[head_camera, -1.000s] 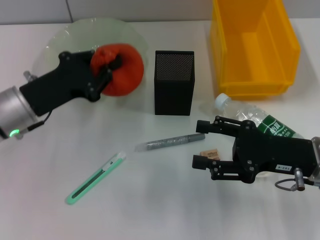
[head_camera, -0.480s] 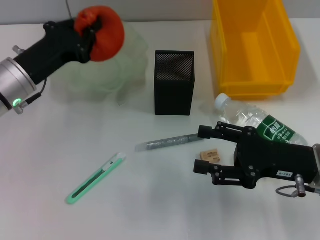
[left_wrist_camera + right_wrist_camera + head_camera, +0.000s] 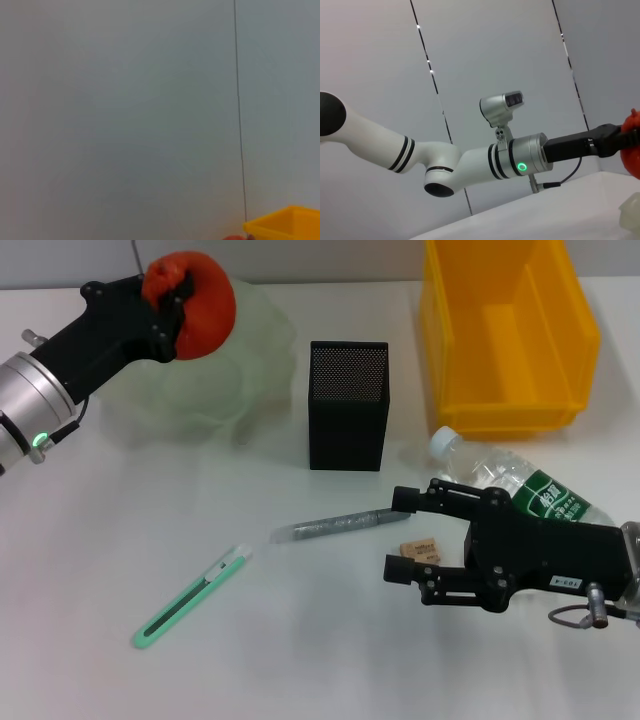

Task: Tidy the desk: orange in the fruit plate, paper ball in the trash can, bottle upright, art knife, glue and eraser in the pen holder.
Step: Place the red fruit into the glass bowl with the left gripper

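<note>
Orange [image 3: 195, 290]: one, clamped in the left gripper [image 3: 172, 295] and held above the far side of the fruit plate [image 3: 225, 375], well left of the black pen holder [image 3: 347, 405]. Nearest, in front of the pen holder, lie one green art knife [image 3: 190, 597], one grey glue stick [image 3: 340, 525] and one small eraser [image 3: 418, 549]. The right gripper [image 3: 400, 535] sits there too (fingers spread, nothing held), its fingers either side of the eraser. One bottle [image 3: 515, 490] lies on its side to the holder's right. Beyond it stands one yellow bin [image 3: 510, 335].
</note>
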